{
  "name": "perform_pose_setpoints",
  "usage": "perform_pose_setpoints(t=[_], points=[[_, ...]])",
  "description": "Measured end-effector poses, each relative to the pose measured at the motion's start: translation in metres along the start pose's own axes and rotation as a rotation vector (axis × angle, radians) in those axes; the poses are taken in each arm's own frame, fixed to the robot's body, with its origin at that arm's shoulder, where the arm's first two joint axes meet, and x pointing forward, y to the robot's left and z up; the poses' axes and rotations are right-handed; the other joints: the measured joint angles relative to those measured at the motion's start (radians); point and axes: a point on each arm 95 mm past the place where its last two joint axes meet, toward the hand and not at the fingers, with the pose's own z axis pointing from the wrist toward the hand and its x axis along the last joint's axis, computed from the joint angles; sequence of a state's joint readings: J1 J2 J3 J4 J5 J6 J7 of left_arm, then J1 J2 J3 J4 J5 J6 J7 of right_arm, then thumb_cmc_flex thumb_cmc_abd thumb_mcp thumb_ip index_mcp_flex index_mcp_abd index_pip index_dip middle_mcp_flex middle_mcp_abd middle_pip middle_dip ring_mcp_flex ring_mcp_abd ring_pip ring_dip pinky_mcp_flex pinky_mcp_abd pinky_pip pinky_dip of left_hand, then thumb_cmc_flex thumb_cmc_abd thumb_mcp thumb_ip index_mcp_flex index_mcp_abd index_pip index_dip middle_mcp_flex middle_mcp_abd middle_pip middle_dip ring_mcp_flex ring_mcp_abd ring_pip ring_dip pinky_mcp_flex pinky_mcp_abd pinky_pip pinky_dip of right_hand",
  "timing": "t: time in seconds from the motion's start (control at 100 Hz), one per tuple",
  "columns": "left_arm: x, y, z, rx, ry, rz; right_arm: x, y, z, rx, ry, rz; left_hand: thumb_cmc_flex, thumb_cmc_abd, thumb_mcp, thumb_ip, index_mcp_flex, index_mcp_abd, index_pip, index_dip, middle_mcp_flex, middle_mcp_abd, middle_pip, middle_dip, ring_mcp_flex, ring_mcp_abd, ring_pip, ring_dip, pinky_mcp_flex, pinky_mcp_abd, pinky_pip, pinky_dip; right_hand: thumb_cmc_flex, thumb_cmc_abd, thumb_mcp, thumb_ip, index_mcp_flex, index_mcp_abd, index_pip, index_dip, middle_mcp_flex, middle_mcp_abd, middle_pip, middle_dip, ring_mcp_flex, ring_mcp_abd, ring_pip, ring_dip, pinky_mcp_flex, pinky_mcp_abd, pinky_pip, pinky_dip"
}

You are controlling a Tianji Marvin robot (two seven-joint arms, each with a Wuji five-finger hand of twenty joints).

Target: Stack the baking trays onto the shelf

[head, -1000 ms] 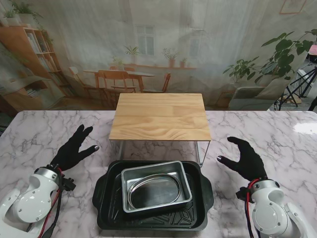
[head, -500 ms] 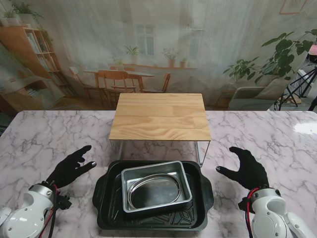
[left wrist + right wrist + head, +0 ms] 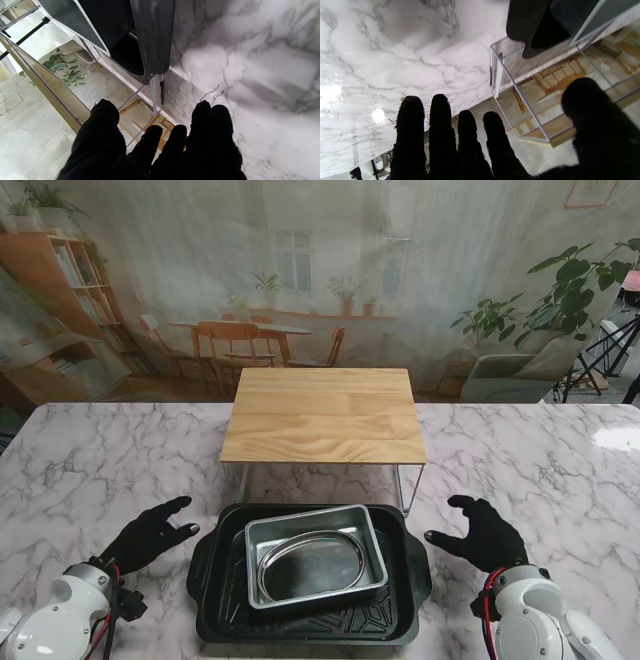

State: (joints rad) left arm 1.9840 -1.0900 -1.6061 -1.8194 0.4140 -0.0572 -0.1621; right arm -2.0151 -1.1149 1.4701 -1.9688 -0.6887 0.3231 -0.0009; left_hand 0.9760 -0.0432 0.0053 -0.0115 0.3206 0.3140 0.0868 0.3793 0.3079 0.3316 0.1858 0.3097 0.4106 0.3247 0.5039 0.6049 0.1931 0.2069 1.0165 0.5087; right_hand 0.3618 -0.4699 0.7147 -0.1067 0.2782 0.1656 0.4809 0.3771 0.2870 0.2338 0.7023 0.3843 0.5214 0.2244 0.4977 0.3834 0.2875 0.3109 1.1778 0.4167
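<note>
A black baking tray [image 3: 208, 575] lies on the marble table near me, with a silver tray [image 3: 254, 560] nested in it at a slight angle. Behind them stands the wooden shelf [image 3: 323, 414] on thin metal legs. My left hand [image 3: 148, 534] is open, just left of the black tray's left handle, thumb toward it. On the other side my right hand [image 3: 481, 533] is open beside the right handle. The left wrist view has the black tray's end [image 3: 152, 37] ahead of my fingers [image 3: 215, 132]. In the right wrist view the tray's handle [image 3: 527, 27] lies beyond my thumb.
The marble table [image 3: 90, 460] stretches to both sides of the shelf. A shelf leg [image 3: 155, 92] stands close to the tray's left end, and another leg [image 3: 497, 75] stands near its right end. A printed room backdrop hangs behind the table.
Both hands have drawn nearer to me and inward, closing on the two ends of the black tray. The trays and shelf have not moved.
</note>
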Motion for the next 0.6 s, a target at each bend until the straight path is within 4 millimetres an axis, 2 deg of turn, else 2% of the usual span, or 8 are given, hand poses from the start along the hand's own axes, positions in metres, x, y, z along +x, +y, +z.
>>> perform_pose_setpoints(t=[0.06, 0.14, 0.23, 0.38, 0.42, 0.48, 0.6], points=[[0.0, 0.003, 0.0, -0.014, -0.002, -0.006, 0.003, -0.004, 0.001, 0.024, -0.002, -0.013, 0.002, -0.023, -0.001, 0.0, -0.018, 0.0, -0.027, -0.02, -0.056, 0.0, -0.043, -0.049, -0.016, 0.005, -0.03, -0.031, -0.004, 0.0, -0.023, -0.003, 0.049, 0.0, 0.044, 0.005, -0.004, 0.0, -0.012, 0.0, -0.002, 0.0, -0.005, -0.011, -0.002, 0.0, 0.0, -0.009, -0.01, 0.0, -0.004, -0.008], [0.002, 0.008, -0.001, -0.03, -0.005, -0.012, 0.008, -0.008, 0.002, 0.053, -0.006, -0.024, 0.004, -0.042, -0.001, 0.002, -0.052, 0.0, -0.051, -0.044, -0.108, 0.004, -0.086, -0.098, -0.038, 0.01, -0.066, -0.077, -0.015, 0.0, -0.056, -0.014, 0.107, 0.0, 0.107, 0.038, -0.005, 0.0, -0.026, 0.0, -0.005, -0.007, -0.017, -0.031, -0.002, 0.0, 0.0, -0.03, -0.019, 0.0, -0.024, -0.021], [0.005, 0.012, -0.001, -0.047, -0.015, -0.028, 0.012, -0.011, 0.004, 0.079, -0.011, -0.028, 0.041, -0.053, -0.001, 0.012, -0.064, 0.001, -0.066, -0.068, -0.132, 0.027, -0.115, -0.139, -0.051, 0.012, -0.077, -0.111, -0.02, 0.0, -0.07, -0.025, 0.119, -0.01, 0.159, 0.051, -0.006, 0.0, -0.037, 0.0, -0.016, -0.008, -0.027, -0.045, -0.003, 0.0, 0.0, -0.045, -0.025, 0.0, -0.044, -0.029], [0.012, 0.019, -0.002, -0.097, -0.044, -0.081, 0.018, -0.014, 0.007, 0.106, -0.024, -0.031, 0.097, -0.065, 0.003, 0.023, -0.087, 0.003, -0.077, -0.092, -0.157, 0.039, -0.173, -0.19, -0.074, 0.019, -0.09, -0.15, -0.024, 0.0, -0.084, -0.035, 0.119, -0.01, 0.171, 0.052, -0.006, 0.0, -0.038, 0.0, -0.017, -0.008, -0.029, -0.05, -0.003, 0.0, 0.0, -0.049, -0.03, 0.0, -0.053, -0.039], [0.014, 0.021, -0.002, -0.116, -0.048, -0.105, 0.019, -0.015, 0.008, 0.108, -0.025, -0.031, 0.106, -0.073, 0.016, 0.043, -0.087, 0.003, -0.077, -0.093, -0.157, 0.042, -0.185, -0.204, -0.074, 0.02, -0.09, -0.151, -0.024, 0.0, -0.084, -0.036, 0.119, -0.01, 0.171, 0.052, -0.006, 0.0, -0.038, 0.0, -0.017, -0.008, -0.029, -0.054, -0.003, 0.0, 0.0, -0.05, -0.031, 0.0, -0.055, -0.039], [0.018, 0.024, -0.002, -0.13, -0.049, -0.129, 0.02, -0.015, 0.009, 0.11, -0.025, -0.03, 0.119, -0.074, 0.037, 0.053, -0.09, 0.004, -0.077, -0.093, -0.157, 0.049, -0.187, -0.214, -0.074, 0.02, -0.09, -0.151, -0.024, 0.0, -0.086, -0.036, 0.119, -0.01, 0.171, 0.052, -0.016, 0.0, -0.04, 0.0, -0.017, -0.008, -0.029, -0.057, -0.013, 0.0, -0.033, -0.06, -0.032, 0.001, -0.056, -0.039], [0.026, 0.034, 0.0, -0.147, -0.044, -0.136, 0.022, -0.017, 0.01, 0.116, -0.028, -0.027, 0.119, -0.074, 0.037, 0.054, -0.109, 0.004, -0.077, -0.094, -0.157, 0.049, -0.187, -0.215, -0.074, 0.02, -0.09, -0.151, -0.024, 0.0, -0.086, -0.036, 0.118, -0.01, 0.158, 0.052, -0.016, 0.0, -0.049, 0.0, -0.018, -0.008, -0.029, -0.057, -0.013, 0.001, -0.033, -0.06, -0.032, 0.001, -0.057, -0.039]])
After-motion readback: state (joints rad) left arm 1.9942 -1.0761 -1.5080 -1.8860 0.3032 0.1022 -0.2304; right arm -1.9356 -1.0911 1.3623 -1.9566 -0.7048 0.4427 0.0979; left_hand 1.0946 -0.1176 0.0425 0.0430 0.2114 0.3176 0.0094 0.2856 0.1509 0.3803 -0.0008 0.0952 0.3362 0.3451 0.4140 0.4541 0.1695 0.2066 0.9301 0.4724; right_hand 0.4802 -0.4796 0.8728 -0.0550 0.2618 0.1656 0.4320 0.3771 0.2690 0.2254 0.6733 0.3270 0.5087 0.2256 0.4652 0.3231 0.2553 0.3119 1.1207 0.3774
